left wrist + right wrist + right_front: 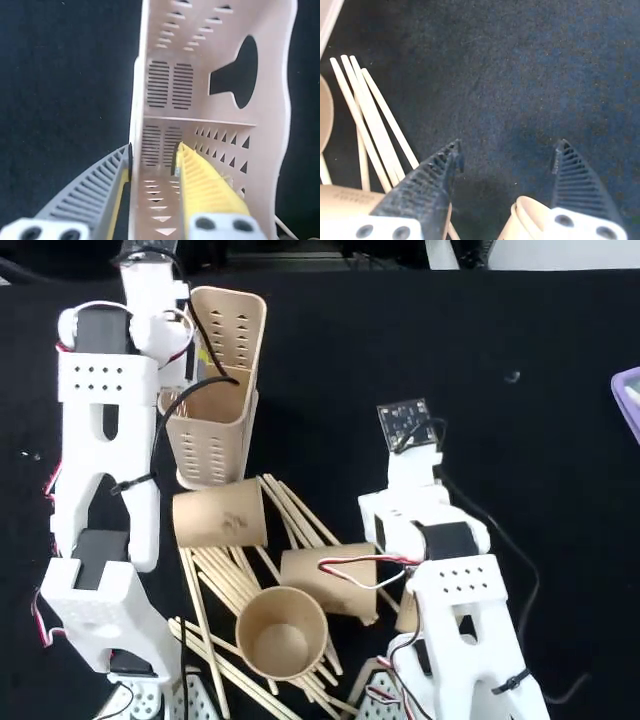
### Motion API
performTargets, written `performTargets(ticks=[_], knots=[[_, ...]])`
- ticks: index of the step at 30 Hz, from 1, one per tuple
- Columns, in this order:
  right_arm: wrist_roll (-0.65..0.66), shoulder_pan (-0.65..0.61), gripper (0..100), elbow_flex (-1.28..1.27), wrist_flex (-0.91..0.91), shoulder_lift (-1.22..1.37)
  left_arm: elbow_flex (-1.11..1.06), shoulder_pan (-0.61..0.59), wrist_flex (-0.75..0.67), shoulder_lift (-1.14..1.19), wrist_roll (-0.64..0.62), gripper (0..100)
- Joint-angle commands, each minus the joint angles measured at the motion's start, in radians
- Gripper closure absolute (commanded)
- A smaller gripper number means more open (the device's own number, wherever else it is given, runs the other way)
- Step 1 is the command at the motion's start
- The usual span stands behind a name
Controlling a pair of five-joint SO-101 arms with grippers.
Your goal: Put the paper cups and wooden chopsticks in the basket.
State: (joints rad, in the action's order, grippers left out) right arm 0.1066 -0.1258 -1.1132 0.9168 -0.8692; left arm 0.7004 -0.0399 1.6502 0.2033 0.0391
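Left fingers (200, 185): opening astride one side wall of the basket (210, 445), with the yellow finger inside and the grey finger outside.
Basket position: at the far left of the worktop (520, 540), close against my left arm. I could not tell whether it stood upright or leaned.
Right fingers (427, 185): spread wide, gripping nothing, poised over bare worktop.
Chopsticks (365, 110): a loose fan lying flat between my two arms, running from the foot of the basket toward the near edge, with several passing under the cups.
Paper cups: upright cup (282, 632) with its mouth up, on top of the sticks. Side-lying cup (220, 517) just beside the basket. Middle cup (330, 580) on its side, touching my right arm. A further cup rim (530, 215) sat close under my right wrist.
Deciding relation: the nearest chopsticks lay to the basket side of my right fingers, not between them. Their long axis ran roughly along my reach, so it crossed the line on which the fingers close.
Nearer arm: the right, which was free. The left was occupied at the basket.
Move required, as I judged it: shift sideways toward the basket until the sticks sit between the fingers, then descend. Little wrist roll seemed necessary.
Risk: the sticks overlapped and lay flat, so I could have lifted several or none.
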Motion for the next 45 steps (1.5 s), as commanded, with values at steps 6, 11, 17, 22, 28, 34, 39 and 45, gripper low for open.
performTargets(ticks=[6, 11, 17, 22, 28, 34, 39, 45], knots=[[-0.009, -0.005, 70.9, -0.004, -0.015, -0.03, 0.185, -0.019, 0.11, -0.023, -0.114, 80], [-0.005, -0.005, 70.9, -0.004, -0.014, -0.03, 0.179, -0.042, 0.11, -0.066, -0.196, 80], [-0.003, -0.005, 70.9, -0.004, -0.012, -0.03, -0.008, -0.033, 0.11, -0.247, -0.23, 80], [-0.003, -0.006, 70.9, -0.004, -0.012, -0.03, -0.249, -0.041, 0.109, -0.433, -0.275, 80], [-0.003, -0.006, 70.9, -0.005, -0.009, -0.03, -0.45, -0.041, 0.078, -0.486, -0.405, 80], [-0.003, -0.008, 70.9, -0.015, -0.011, -0.03, -0.562, -0.065, -0.037, -0.486, -0.46, 80], [-0.003, -0.003, 70.9, -0.015, -0.011, -0.03, -0.668, -0.058, -0.209, -0.486, -0.462, 81], [-0.003, -0.003, 70.9, -0.015, -0.011, -0.03, -0.806, -0.038, -0.397, -0.486, -0.463, 81]])
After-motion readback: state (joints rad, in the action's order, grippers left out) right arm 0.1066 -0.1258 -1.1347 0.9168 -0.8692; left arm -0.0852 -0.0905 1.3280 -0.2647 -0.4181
